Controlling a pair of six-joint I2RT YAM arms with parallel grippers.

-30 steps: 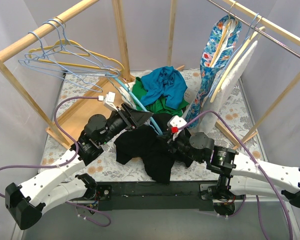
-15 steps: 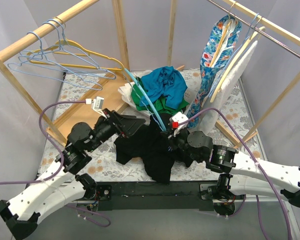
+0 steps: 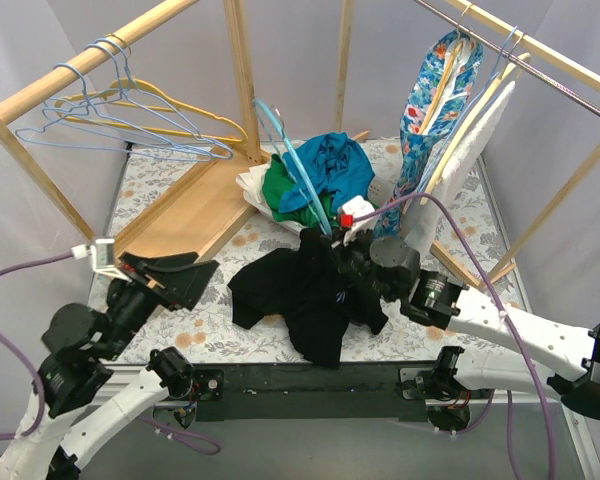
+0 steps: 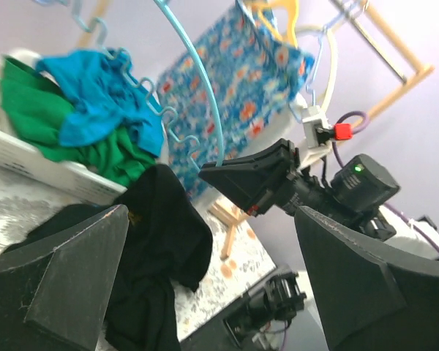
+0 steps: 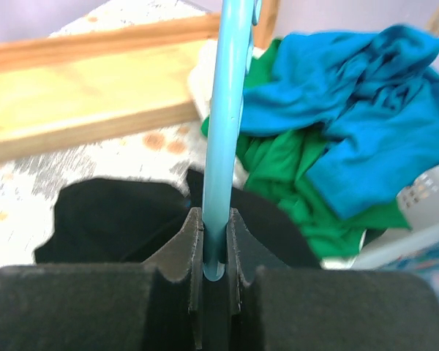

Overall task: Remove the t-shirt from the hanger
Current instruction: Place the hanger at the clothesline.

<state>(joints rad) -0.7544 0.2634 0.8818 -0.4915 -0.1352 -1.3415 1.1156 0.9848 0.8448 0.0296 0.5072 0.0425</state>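
Observation:
A black t-shirt [image 3: 300, 295] lies crumpled on the flowered table, and its top lies below my right gripper. My right gripper [image 3: 332, 240] is shut on the lower end of a light blue hanger [image 3: 290, 160], which stands up over the basket. The right wrist view shows the hanger's bar [image 5: 227, 110] pinched between the pads [image 5: 192, 241], with the black t-shirt [image 5: 110, 219] below. My left gripper [image 3: 175, 275] is open and empty, left of the shirt and apart from it. The left wrist view shows the hanger [image 4: 205, 95], the t-shirt [image 4: 161, 241] and my right gripper [image 4: 256, 179].
A white basket [image 3: 255, 185] holds green and blue clothes behind the shirt. A wooden tray [image 3: 195, 215] lies at the back left. Wire hangers [image 3: 130, 110] hang on the left rail. A floral garment [image 3: 435, 110] and a white one [image 3: 475, 140] hang on the right rail.
My left arm has pulled back to the near left, away from the shirt, with its gripper open. My right gripper has raised the blue hanger up and towards the back.

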